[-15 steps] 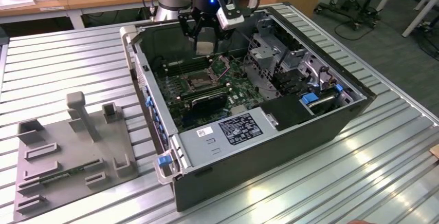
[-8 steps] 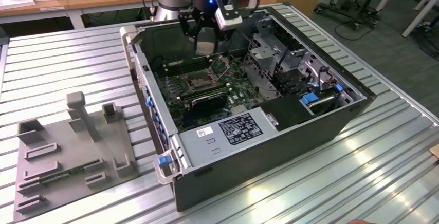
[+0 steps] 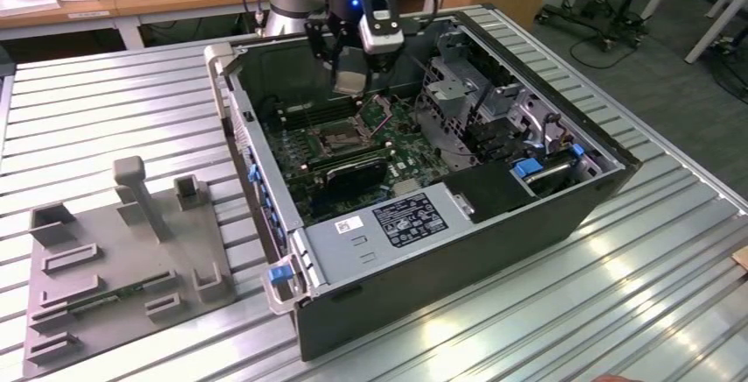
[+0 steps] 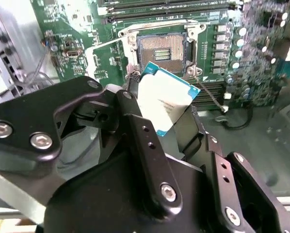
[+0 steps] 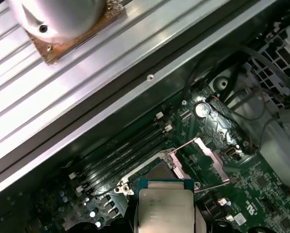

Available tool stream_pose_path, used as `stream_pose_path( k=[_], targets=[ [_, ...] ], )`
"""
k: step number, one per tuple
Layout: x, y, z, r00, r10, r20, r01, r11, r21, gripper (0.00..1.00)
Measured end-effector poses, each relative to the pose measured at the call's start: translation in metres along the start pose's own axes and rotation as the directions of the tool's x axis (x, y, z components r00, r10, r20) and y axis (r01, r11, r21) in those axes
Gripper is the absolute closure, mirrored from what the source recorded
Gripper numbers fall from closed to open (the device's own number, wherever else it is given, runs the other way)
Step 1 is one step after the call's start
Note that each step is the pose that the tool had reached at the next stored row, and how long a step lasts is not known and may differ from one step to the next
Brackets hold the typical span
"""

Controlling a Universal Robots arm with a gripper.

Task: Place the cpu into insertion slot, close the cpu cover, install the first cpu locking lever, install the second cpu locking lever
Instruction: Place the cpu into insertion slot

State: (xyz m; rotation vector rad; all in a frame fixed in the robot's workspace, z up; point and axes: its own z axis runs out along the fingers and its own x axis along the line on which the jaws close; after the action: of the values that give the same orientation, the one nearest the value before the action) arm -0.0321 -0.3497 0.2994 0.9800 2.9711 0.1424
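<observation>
My gripper [image 3: 350,74] hangs over the open computer case, shut on the cpu [image 3: 349,82]. The cpu [image 4: 165,94] is a pale silvery square chip with a blue-green edge, pinched between the two black fingers [image 4: 135,126] and tilted above the motherboard. The insertion slot [image 4: 162,50] lies just beyond it, its dark centre uncovered inside a silver rim. In the first wrist view the cpu [image 5: 165,209] hovers over the insertion slot [image 5: 157,171]. The cpu cover [image 5: 209,154] is swung open beside the socket. A thin wire lever [image 4: 210,94] sticks out loose next to the socket.
Long black memory slots [image 5: 120,158] run alongside the socket. The case walls [image 3: 240,110], a drive cage [image 3: 468,93] and a labelled metal box [image 3: 404,220] hem in the motherboard [image 3: 404,150]. A grey fixture plate [image 3: 117,259] lies on the slatted table at the exterior view's left.
</observation>
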Motion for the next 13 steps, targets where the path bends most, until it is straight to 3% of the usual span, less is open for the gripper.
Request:
stream_pose_path(
  k=[3, 7, 13],
  targets=[
    [0.0000, -0.0001, 0.0006, 0.9985, 0.054, 0.0048, -0.054, 0.9986, -0.0012, 0.46],
    [0.0000, -0.0002, 0.0012, 0.9928, 0.119, 0.0105, -0.119, 0.9929, -0.0029, 0.46],
    [0.0001, -0.0002, 0.0012, 0.9927, 0.120, 0.0106, -0.120, 0.9927, -0.0029, 0.46]
  ],
)
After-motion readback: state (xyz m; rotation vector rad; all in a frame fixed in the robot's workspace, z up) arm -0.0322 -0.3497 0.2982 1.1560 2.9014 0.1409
